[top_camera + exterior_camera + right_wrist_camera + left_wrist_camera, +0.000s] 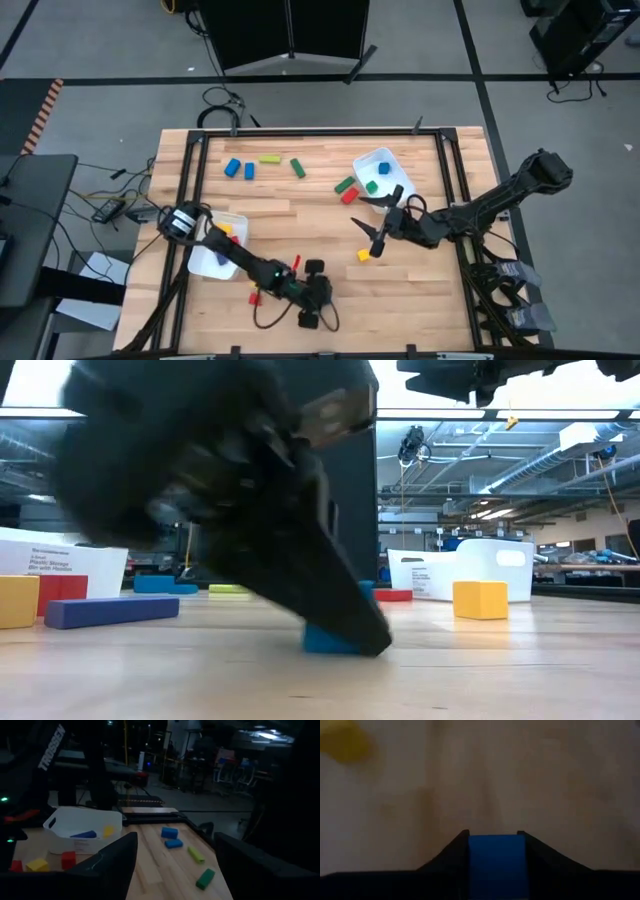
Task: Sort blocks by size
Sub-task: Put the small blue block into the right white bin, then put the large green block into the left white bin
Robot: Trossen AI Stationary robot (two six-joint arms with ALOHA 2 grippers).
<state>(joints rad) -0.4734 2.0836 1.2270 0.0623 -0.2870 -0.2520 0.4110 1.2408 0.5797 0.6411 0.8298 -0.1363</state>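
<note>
Left wrist view: left end effector point(493, 837) clamps blue block point(496, 865) on table point(520, 780).

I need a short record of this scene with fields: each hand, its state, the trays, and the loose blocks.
left hand: low at the table's near edge, shut on a blue block
right hand: open, above the table, holding nothing
trays: left tray; right tray
loose blocks: yellow cube; two blue blocks; green bar

Blue block point(496, 865) half hidden between claw fingers
</note>
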